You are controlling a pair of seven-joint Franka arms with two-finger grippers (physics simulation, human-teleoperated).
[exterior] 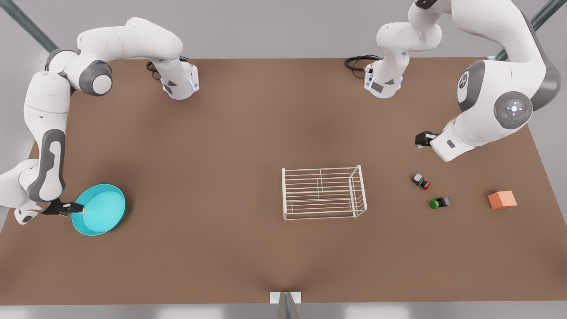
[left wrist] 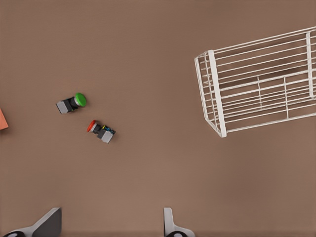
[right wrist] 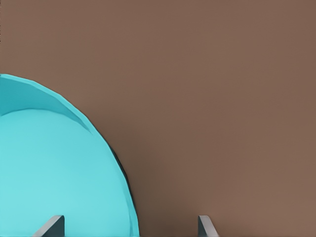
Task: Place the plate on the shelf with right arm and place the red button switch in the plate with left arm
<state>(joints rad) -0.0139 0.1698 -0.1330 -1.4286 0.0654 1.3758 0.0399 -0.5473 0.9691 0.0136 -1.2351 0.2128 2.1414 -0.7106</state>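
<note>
The turquoise plate (exterior: 104,208) (right wrist: 49,168) lies flat on the table at the front view's left. My right gripper (exterior: 79,208) (right wrist: 127,226) is at its outer rim, open, one finger over the plate's inside and the other outside it. The white wire shelf (exterior: 323,192) (left wrist: 261,86) stands mid-table with nothing on it. The red button switch (exterior: 421,181) (left wrist: 100,131) lies on its side to the shelf's right. My left gripper (exterior: 421,141) (left wrist: 108,224) hangs open above the table, behind the switch and apart from it.
A switch with a green cap (exterior: 440,203) (left wrist: 72,103) lies close to the red one. An orange cube (exterior: 502,200) (left wrist: 2,120) sits farther toward the front view's right. Both arm bases stand along the table's far edge.
</note>
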